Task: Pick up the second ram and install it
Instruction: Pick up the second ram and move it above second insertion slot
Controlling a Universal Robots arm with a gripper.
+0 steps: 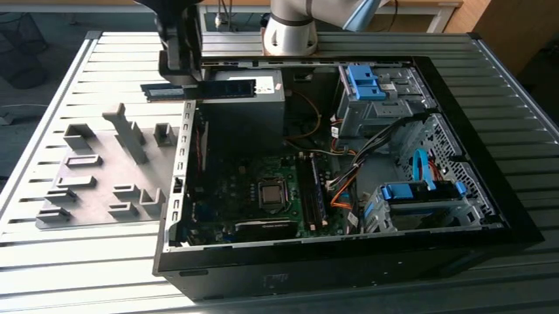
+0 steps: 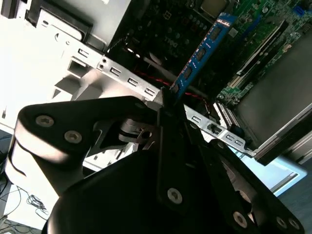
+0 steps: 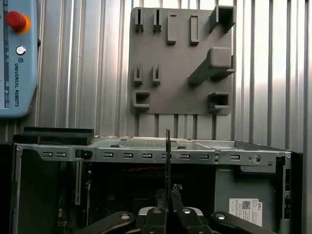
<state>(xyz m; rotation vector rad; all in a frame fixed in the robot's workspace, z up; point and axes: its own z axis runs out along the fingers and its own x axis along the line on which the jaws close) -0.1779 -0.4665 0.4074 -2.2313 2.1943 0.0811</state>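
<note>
Blue-green board with dark chips along its face: that is the second ram (image 2: 204, 49) as I see it in the second wrist view, rising at a slant out of the gripper (image 2: 168, 101) with the motherboard (image 2: 265, 29) beyond it. The first wrist view gives me the same stick edge-on, a thin dark line (image 3: 167, 146) standing up from between the fingers (image 3: 178, 201) and crossing the case's perforated metal wall (image 3: 126, 155). In the exterior view the stick (image 1: 222, 89) lies level and lengthwise, held in the air over the left edge of the open computer case (image 1: 349, 261), beside the grey power supply (image 1: 249, 108) and well apart from the black memory slots (image 1: 311, 191) down on the board.

The gripper (image 1: 180, 77) is closed almost fully, its two fingers pinching the flat faces of the ram from above, and I see nothing else in its grasp.

Further out, the exterior view shows me the CPU socket (image 1: 272, 194), blue drive caddies (image 1: 362, 82) and bundled cables (image 1: 349, 176) inside the case. To the exterior view's left of the case sits the grey plastic fixture plate (image 1: 96, 176), its blocks and slots also plain in the first wrist view (image 3: 180, 73). Everything rests on a ribbed aluminium table (image 1: 78, 261). The first wrist view adds a light-blue teach pendant (image 3: 17, 73) with a red stop button (image 3: 14, 19), lying on the table beside the fixture plate.
</note>
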